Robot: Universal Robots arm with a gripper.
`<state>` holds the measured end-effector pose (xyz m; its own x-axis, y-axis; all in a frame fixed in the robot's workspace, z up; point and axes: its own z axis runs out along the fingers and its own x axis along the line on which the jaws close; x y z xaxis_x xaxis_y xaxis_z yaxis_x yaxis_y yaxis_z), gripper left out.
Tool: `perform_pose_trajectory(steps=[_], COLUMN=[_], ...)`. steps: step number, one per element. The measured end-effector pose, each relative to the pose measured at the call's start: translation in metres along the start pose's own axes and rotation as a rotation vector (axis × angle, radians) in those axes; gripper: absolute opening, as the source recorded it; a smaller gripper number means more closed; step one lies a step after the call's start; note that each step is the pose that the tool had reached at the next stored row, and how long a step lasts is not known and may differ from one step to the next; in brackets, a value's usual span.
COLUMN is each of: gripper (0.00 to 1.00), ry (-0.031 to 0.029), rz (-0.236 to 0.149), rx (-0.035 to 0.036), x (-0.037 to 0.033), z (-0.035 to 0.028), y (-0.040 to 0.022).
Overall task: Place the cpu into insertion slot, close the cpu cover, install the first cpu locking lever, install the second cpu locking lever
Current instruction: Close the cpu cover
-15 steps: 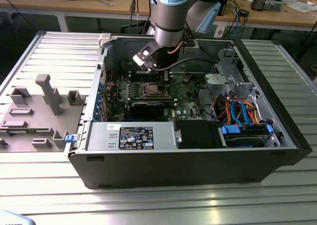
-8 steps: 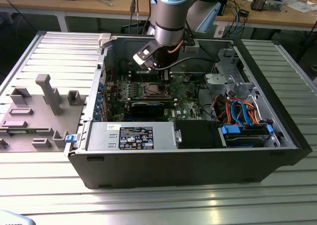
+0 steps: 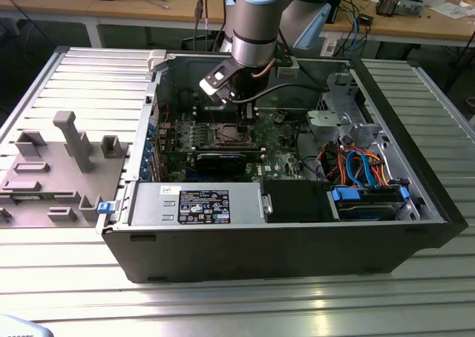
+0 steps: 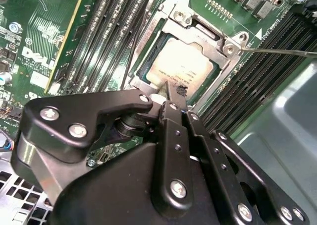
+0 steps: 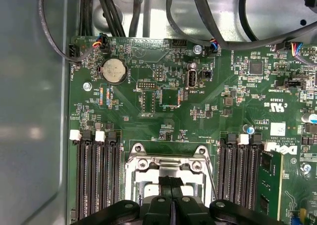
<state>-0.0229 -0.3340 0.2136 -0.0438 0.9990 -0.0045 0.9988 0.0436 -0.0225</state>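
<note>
1. The pincer (image 4: 171, 88) has its two fingers pressed together, and I see nothing held between them. Its tip points down at the near edge of the cpu (image 4: 181, 66), very close to it. I cannot tell if it touches.
2. The cpu is already in the insertion slot (image 3: 226, 135). It lies flat, with its shiny top facing up. That step looks done.
3. The cpu cover (image 4: 174, 16) lies down around the cpu like a picture frame, and the shiny top shows through its window. So the cover looks closed too.
4. A thin lever (image 4: 277, 51) sticks out from one corner of the cover, over the memory slots (image 4: 262, 81). It looks loose and not hooked down. I think this step is left to do.
5. The other lever (image 4: 136, 46) is a thin dark rod along the left side of the slot in the second wrist view. I cannot tell if it is hooked in or not.
6. All this sits on the green motherboard (image 5: 148, 116), inside the open computer case (image 3: 297, 248).
7. In the exterior view, the arm (image 3: 256, 25) reaches down into the case from above. The case stands on the ribbed metal counter (image 3: 223, 300).
</note>
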Motion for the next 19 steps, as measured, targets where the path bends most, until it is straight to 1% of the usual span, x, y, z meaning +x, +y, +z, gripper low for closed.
perform_pose_trajectory(steps=[4, 11, 15, 19], gripper=[0.11, 0.11, 0.11, 0.11], ry=[0.0001, 0.0000, 0.0001, 0.0001], rz=[0.000, 0.000, 0.000, 0.000], rx=[-0.0001, 0.0000, -0.0001, -0.0001], x=[0.0000, -0.0001, -0.0001, -0.0001], z=[-0.0045, -0.0155, -0.0205, -0.0275], y=[-0.0001, -0.0003, -0.0004, -0.0006])
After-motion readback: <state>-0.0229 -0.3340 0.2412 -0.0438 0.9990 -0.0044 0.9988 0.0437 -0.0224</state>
